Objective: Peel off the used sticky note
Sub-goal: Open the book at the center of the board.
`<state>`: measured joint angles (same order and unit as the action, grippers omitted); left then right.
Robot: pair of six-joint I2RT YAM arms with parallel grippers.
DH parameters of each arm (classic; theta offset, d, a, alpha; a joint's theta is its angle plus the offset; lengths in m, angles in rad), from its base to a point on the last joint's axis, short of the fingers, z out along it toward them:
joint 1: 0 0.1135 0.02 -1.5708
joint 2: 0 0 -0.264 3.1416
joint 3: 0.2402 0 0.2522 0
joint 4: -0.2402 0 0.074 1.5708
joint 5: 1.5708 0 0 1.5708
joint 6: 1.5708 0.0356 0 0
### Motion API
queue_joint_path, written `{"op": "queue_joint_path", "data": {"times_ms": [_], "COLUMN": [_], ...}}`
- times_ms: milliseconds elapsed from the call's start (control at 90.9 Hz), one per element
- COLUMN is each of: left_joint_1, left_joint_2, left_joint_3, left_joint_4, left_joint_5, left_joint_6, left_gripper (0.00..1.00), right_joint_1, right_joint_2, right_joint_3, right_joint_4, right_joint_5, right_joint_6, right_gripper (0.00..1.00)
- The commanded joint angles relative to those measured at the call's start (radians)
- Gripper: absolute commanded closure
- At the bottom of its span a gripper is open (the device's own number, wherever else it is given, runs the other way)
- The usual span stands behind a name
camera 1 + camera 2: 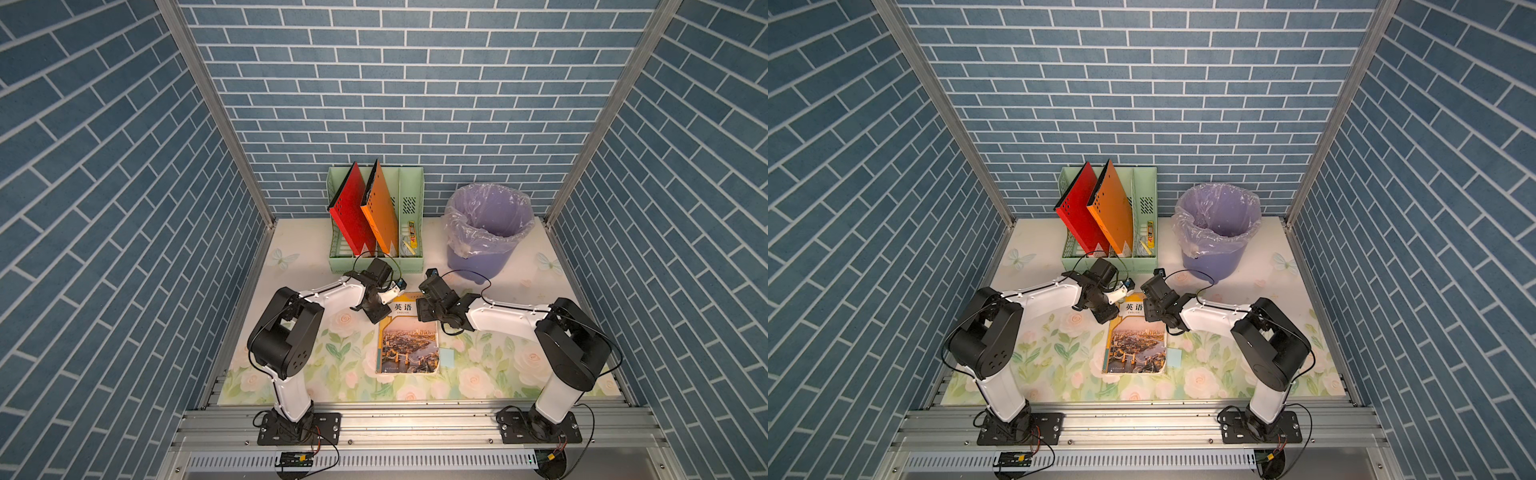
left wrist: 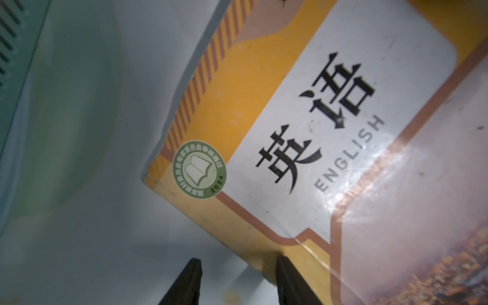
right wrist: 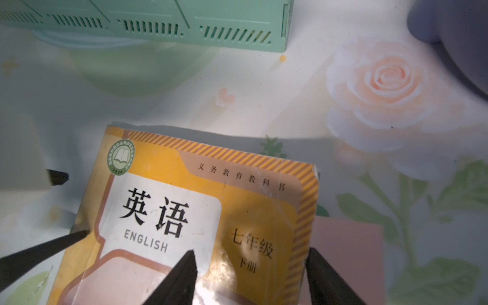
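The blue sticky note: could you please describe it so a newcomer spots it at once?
An English textbook lies flat midway on the flowered table. The sticky note juts out past its right edge near the front corner: a small pale-blue square, plain against the flower print.

The English textbook [image 1: 409, 345] at frame centre has an orange-yellow cover edged in brown diagonal stripes, a white title panel with black characters and a round green seal [image 2: 199, 169], with a pale blue sticky note [image 1: 446, 357] at its right. Above stand a mint-green file rack [image 1: 411, 266] holding a red folder [image 1: 351, 216] and an orange folder [image 1: 380, 208], and a lilac bin [image 1: 478, 257] lined in clear plastic. The bench [image 1: 345, 365] is white, printed with pink roses and green leaves; the walls [image 1: 415, 83] are blue brick with white joints.
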<state>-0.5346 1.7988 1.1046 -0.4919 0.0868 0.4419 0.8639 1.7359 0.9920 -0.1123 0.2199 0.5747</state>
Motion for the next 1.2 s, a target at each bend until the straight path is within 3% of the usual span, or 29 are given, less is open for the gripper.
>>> {"op": "queue_joint_path", "data": {"times_ms": [0, 286, 418, 737, 1188], "left_joint_1": [-0.003, -0.002, -0.003, -0.003, -0.003], "left_joint_2": [0.029, 0.027, 0.023, 0.027, 0.034], "left_joint_3": [-0.034, -0.031, -0.032, -0.03, -0.02], "left_joint_4": [-0.013, -0.011, -0.012, -0.012, -0.014], "left_joint_5": [-0.038, -0.038, -0.037, -0.036, -0.038], "left_joint_6": [0.007, 0.008, 0.008, 0.009, 0.008], "left_gripper": [0.49, 0.49, 0.49, 0.5, 0.49], "right_joint_1": [0.006, -0.005, -0.05, -0.121, -0.116], "right_joint_2": [0.013, -0.01, -0.018, -0.092, -0.035], "right_joint_3": [0.021, -0.041, -0.085, -0.201, -0.185], "right_joint_4": [-0.02, 0.124, 0.168, 0.275, 0.338], "right_joint_5": [0.019, -0.135, -0.163, -0.235, -0.338], "right_joint_6": [-0.023, 0.001, 0.052, 0.091, 0.089], "right_gripper": [0.33, 0.37, 0.33, 0.33, 0.37]}}
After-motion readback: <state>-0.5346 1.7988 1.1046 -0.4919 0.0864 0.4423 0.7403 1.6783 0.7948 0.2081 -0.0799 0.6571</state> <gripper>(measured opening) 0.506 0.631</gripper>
